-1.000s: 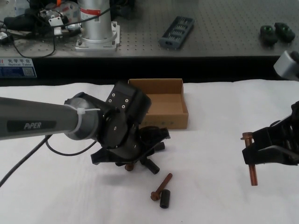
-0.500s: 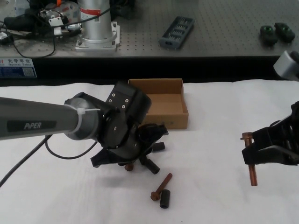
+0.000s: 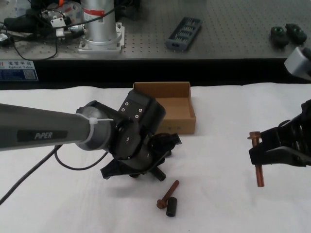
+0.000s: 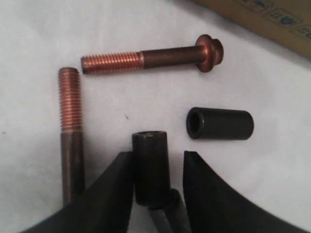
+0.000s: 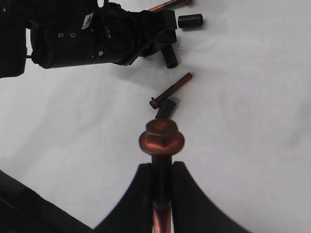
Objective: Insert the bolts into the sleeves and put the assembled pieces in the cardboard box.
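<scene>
Copper bolt upright, head up, long axis vertical, clamped in my right gripper's fingers above the white table, well right of the cardboard box, my left gripper low, fingers apart astride a black sleeve, two loose bolts and another sleeve crowding it.

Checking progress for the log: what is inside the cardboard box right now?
The cardboard box shows only bare floor where its inside is visible. The left arm's wrist covers its near left corner, so that part cannot be checked.
</scene>
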`<control>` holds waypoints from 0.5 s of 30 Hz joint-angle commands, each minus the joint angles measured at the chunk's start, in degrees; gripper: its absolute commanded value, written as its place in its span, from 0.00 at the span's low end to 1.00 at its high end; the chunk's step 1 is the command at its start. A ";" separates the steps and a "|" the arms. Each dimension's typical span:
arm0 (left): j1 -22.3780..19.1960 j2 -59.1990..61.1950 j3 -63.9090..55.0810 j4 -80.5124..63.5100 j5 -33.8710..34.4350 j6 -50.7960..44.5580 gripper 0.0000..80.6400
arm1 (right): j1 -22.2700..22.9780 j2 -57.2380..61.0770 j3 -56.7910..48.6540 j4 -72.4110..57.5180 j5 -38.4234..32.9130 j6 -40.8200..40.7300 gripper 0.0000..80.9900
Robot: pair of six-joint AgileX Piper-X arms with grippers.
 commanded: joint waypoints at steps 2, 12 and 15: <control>-0.21 1.83 -0.39 0.07 -0.43 -0.76 0.32 | -0.15 -0.56 -0.18 -0.50 -1.25 -0.10 0.03; -0.21 2.84 -0.39 0.46 -1.45 -0.76 0.20 | -0.15 -0.56 -0.18 -0.50 -2.42 -0.10 0.03; -0.21 2.84 -0.39 0.46 -1.07 -0.76 0.03 | -0.15 -0.56 -0.18 -0.50 -2.42 -0.10 0.03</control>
